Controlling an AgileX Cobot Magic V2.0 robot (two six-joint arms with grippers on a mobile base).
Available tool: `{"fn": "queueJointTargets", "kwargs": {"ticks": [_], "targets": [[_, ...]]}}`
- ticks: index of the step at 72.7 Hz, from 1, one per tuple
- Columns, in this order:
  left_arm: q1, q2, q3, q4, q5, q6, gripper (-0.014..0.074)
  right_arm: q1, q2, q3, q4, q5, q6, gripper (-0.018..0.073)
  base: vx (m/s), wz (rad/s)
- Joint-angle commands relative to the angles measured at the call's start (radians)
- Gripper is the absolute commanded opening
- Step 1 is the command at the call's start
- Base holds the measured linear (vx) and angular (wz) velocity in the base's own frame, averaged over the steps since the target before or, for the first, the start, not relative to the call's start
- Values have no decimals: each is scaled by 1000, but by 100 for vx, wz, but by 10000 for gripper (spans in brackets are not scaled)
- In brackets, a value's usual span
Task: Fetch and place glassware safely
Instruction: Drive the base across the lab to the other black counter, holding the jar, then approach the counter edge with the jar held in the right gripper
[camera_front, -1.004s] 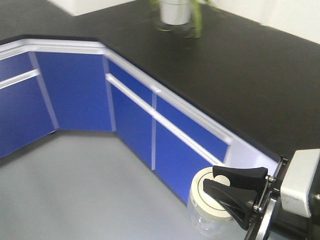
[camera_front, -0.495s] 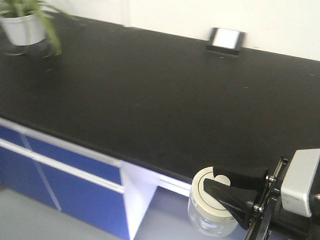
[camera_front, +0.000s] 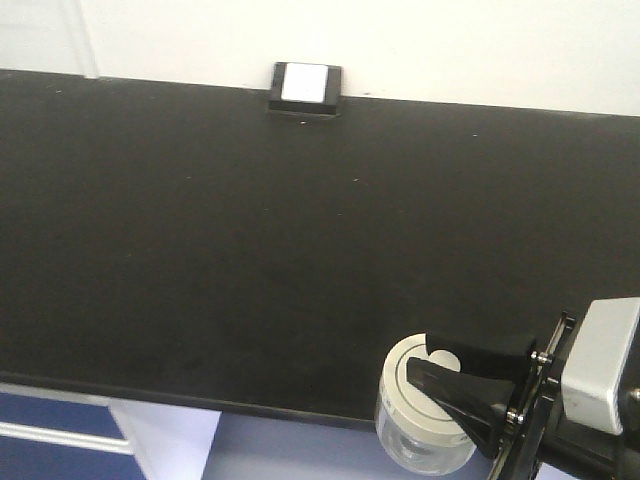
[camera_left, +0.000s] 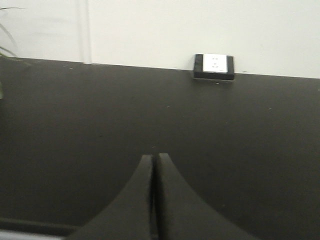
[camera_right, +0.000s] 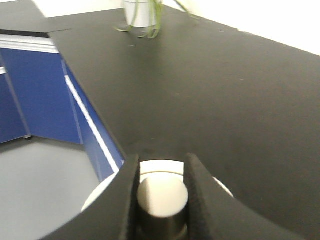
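Jar (camera_front: 415, 447) hangs under right hand (camera_front: 424, 362), which grips its lid knob (camera_right: 161, 197)

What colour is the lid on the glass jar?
Cream-white lid, clearest in the exterior front-facing view.

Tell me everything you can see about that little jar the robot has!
The jar is small, squat and round, made of clear glass, and it looks empty. A wide cream-white lid covers it, with a thin dark ring on top and a round knob in the middle. The right claw pinches that knob from both sides and holds the jar upright. The jar seems to hang in the air at the front edge of the black counter, not standing on it.
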Motion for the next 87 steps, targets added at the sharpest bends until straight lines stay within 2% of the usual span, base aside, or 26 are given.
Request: {"fn": "queueJointTargets", "kwargs": {"ticks": [1,40,87], "targets": [[-8,9,-26,-5,-71,-1,-7,-2,-8,-31,44,-46,-7,-1,9,-37],[-8,9,-26,-5,-71,-1,-7,-2,-8,-31,44,-46,-7,-1,7,-24],[-8,9,-26,-5,-71,-1,-7,-2,-8,-31,44,-46,-7,-1,3,-3]]}}
